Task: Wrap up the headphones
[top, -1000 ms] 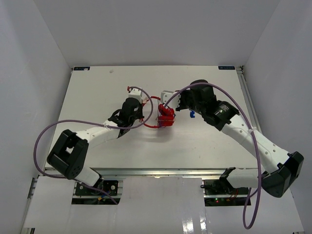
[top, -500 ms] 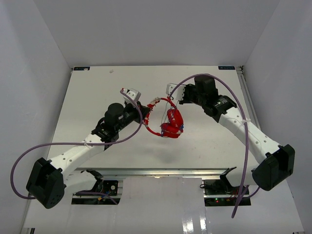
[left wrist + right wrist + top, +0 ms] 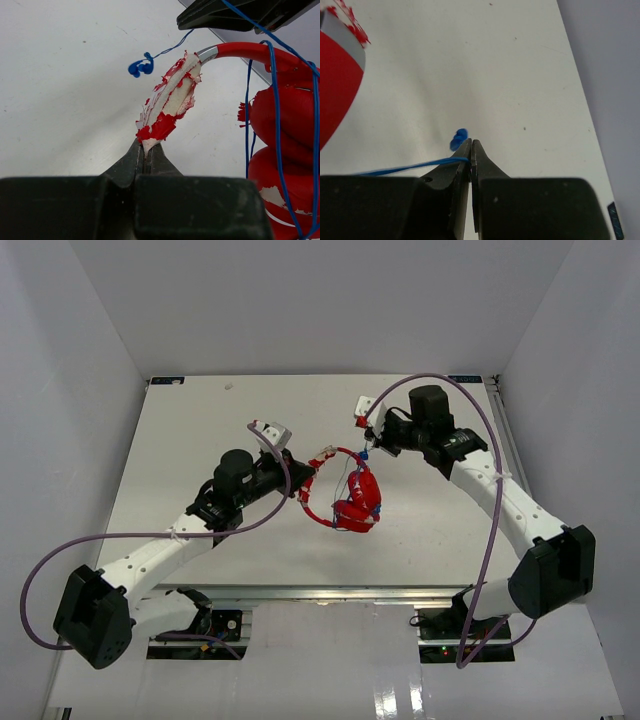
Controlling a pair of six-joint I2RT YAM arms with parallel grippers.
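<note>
The red headphones [image 3: 358, 502] hang above the table middle, ear cups stacked, the thin blue cable [image 3: 274, 100] wound round them. My left gripper [image 3: 308, 469] is shut on the frayed red-and-white headband [image 3: 167, 107] and holds it up. My right gripper [image 3: 366, 445] is shut on the cable [image 3: 415, 166] close to its small blue earbuds [image 3: 458, 138], which stick out just past the fingertips. In the left wrist view the earbuds hang in the air beyond the headband. The red side of the headband shows at the left edge of the right wrist view.
The white table [image 3: 200, 430] is walled by white panels at the left, back and right. Thick purple robot cables [image 3: 470, 440] loop over both arms.
My right gripper has moved down. The headphones have shifted slightly right and hang higher. The left arm has risen and turned.
</note>
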